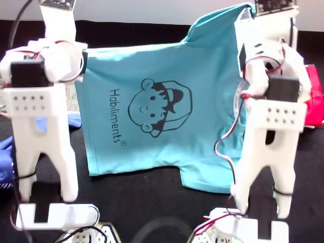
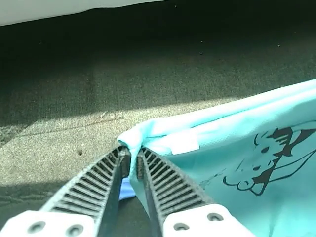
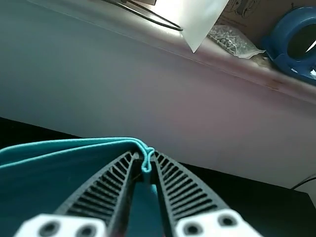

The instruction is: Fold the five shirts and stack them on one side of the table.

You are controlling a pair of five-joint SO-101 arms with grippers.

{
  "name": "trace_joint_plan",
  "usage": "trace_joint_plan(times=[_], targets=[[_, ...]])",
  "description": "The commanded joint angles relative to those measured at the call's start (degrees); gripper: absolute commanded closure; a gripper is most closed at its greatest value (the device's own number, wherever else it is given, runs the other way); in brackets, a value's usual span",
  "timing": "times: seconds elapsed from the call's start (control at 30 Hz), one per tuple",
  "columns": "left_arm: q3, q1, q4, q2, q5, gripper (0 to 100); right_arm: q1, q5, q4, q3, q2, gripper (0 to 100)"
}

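Nearest us in the high view, at 6 o'clock, the bases of both arms stand on the black worktop. The left arm rises at 8 o'clock and the right arm at 4 o'clock. Between them lies the teal shirt, with its cartoon print facing up at the middle of the view. The shirt's near edge rests on the worktop, and one sleeve points towards 5 o'clock, just beside the right arm. A blue cloth lies at 9 o'clock, partly hidden by the left arm. A red cloth lies at 3 o'clock past the right arm. We cannot tell whether either is a shirt.

Farther off, the left pincer is closed on a bunched corner of the shirt, at 10 o'clock in the high view. The right pincer is clamped on a thin fold of the shirt's edge at 1 o'clock in the high view, where the fabric rises off the worktop. Beyond that pincer we see a pale wall and, farther again, a blue ring.
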Motion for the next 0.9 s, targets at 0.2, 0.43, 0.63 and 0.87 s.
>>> trace_joint_plan(times=[0.2,0.43,0.63,0.87], targets=[[-0.4,-0.7,-5.9,12.9,-2.5,99,-3.3,0.0,1.1,0.1,10.4,99.3],[-0.4,-0.7,-6.2,22.1,-2.5,99,-5.1,0.0,10.4,0.3,19.4,99.3],[-0.3,-0.9,-3.7,28.6,-2.5,99,-4.9,0.0,20.0,0.3,26.2,99.3],[-0.3,-0.6,0.6,31.9,-2.5,99,-4.9,0.0,26.8,0.2,27.2,99.3]])
